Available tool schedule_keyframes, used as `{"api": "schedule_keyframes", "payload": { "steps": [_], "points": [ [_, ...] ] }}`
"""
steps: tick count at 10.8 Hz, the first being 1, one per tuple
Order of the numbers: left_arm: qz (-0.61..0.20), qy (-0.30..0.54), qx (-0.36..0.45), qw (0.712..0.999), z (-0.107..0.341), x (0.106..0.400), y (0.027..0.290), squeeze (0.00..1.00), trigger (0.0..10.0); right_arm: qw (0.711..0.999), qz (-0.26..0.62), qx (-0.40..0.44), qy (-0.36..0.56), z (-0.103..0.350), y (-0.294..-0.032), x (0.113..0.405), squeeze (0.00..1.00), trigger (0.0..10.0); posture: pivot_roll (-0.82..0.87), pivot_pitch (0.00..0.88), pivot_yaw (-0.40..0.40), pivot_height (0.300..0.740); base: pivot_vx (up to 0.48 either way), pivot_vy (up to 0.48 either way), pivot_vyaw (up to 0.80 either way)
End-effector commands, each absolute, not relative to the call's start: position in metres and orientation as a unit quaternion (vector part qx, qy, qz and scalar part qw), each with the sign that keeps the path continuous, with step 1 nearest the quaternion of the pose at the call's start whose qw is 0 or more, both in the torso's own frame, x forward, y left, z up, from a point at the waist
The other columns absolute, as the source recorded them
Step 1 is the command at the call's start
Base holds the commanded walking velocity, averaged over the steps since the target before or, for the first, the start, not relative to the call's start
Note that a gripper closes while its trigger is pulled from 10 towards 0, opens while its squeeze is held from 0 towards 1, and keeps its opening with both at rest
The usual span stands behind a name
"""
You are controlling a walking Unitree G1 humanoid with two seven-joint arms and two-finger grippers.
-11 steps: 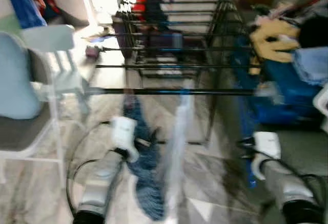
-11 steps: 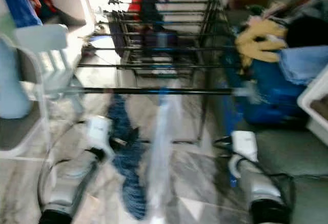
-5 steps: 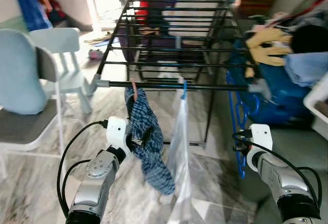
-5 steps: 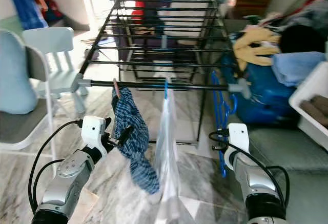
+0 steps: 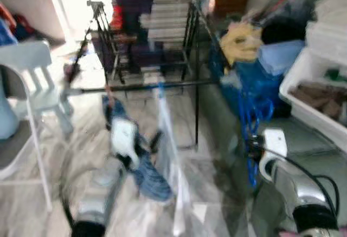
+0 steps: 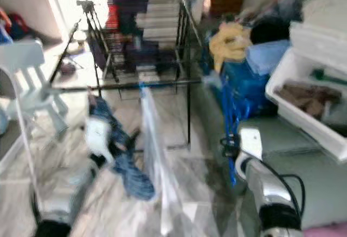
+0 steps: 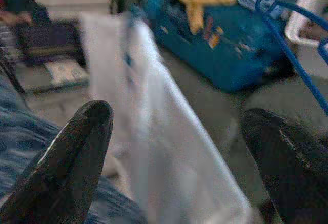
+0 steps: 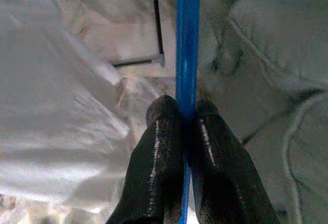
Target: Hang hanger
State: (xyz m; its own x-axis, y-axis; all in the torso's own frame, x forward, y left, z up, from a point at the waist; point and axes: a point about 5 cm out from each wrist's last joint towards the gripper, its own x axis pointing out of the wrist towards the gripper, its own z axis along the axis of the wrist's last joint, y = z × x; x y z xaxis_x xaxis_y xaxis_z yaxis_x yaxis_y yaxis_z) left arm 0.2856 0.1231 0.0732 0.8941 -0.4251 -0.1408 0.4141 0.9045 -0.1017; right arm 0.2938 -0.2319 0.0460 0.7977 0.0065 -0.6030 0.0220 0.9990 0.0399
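The blue hanger (image 8: 187,55) was clamped in the right gripper (image 8: 185,112); the left gripper (image 7: 174,126) was held spread beside the drying rack (image 5: 146,36).

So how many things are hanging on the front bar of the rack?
2: a blue checked cloth toward the robot's left, and a white garment beside it. Blur may hide more.

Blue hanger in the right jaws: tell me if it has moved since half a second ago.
Cannot tell: the camera swung and blurred. The blue hanger stays clamped in the right gripper, beside the drying rack.
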Motion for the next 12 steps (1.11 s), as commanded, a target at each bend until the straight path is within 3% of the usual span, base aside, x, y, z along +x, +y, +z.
{"api": "schedule_keyframes", "payload": {
  "steps": [1, 9, 12],
  "points": [
    [-0.207, 0.075, -0.024, 0.975, 0.0768, 0.2878, 0.1325, 0.00, 10.0, 0.952, 0.006, 0.023, 0.304, 0.0529, -0.2253, 0.3009, 0.00, 10.0, -0.14, 0.000, -0.008, 0.740, 0.000, 0.431, 0.00],
    [-0.208, 0.080, -0.018, 0.975, 0.0752, 0.2873, 0.1307, 0.00, 10.0, 0.954, 0.003, 0.014, 0.299, 0.0527, -0.2246, 0.3007, 0.00, 10.0, -0.14, 0.000, 0.001, 0.740, 0.000, 0.389, 0.00],
    [-0.224, 0.064, -0.021, 0.972, 0.0799, 0.2871, 0.1234, 0.00, 10.0, 0.956, -0.003, 0.013, 0.294, 0.0555, -0.2286, 0.3024, 0.00, 10.0, -0.15, 0.000, 0.004, 0.740, 0.000, 0.000, 0.00]
  ]
}}
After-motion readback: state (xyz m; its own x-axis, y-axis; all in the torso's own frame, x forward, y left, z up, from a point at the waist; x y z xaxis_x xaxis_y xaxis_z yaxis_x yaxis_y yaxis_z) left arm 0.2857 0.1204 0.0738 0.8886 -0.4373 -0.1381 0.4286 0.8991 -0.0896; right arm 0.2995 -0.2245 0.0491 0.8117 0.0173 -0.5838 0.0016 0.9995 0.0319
